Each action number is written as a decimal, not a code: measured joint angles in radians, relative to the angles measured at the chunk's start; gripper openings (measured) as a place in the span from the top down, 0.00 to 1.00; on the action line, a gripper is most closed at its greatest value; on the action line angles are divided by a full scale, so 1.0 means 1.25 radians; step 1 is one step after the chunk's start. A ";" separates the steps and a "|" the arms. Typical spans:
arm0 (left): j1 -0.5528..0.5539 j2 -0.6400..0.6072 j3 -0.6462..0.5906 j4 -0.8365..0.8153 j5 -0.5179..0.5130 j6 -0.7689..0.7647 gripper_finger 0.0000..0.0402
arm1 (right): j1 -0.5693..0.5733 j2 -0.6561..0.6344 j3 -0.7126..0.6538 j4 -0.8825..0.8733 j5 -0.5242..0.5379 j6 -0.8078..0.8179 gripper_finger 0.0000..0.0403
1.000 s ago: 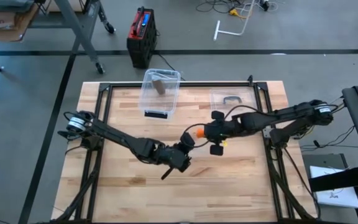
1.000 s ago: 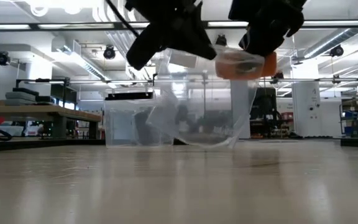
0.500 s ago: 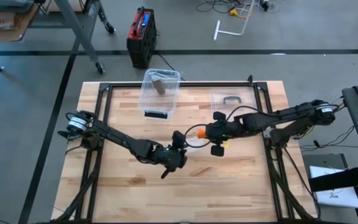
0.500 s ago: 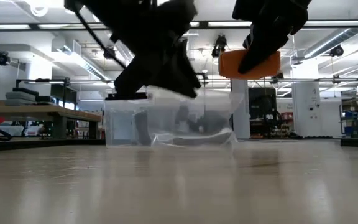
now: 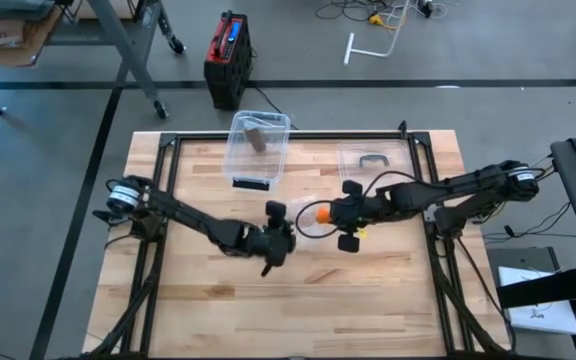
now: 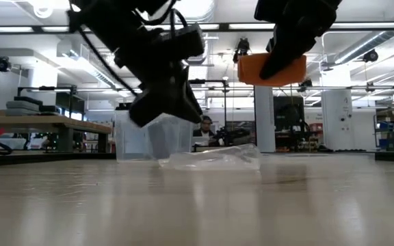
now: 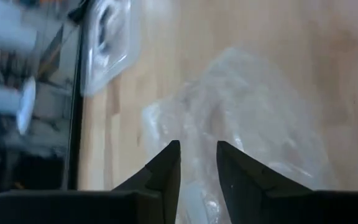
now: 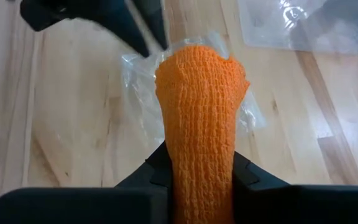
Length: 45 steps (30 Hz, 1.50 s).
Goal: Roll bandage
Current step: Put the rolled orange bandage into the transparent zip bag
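Left gripper: fingers now parted, nothing between them; clear plastic wrapper released, has dropped flat onto table at centre. Left arm has withdrawn leftward. Right gripper still pinches orange bandage roll, raised above wrapper. Bandage unwrapped; rolling can start.

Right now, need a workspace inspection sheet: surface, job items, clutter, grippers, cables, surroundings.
Surface: wooden table, bare at front.
Job's things: orange bandage roll held above the table; clear plastic wrapper lying on it.
Clutter: clear bin, clear lid at the back.
Grippers: right gripper shut on roll; left gripper open over wrapper, empty.
Cables: cable looped near right gripper.
Surroundings: red-black case on floor.
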 joint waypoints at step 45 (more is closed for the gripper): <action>0.364 0.418 0.721 -0.809 0.444 -0.253 0.52 | 0.062 -0.353 -0.161 -0.188 0.047 0.186 0.85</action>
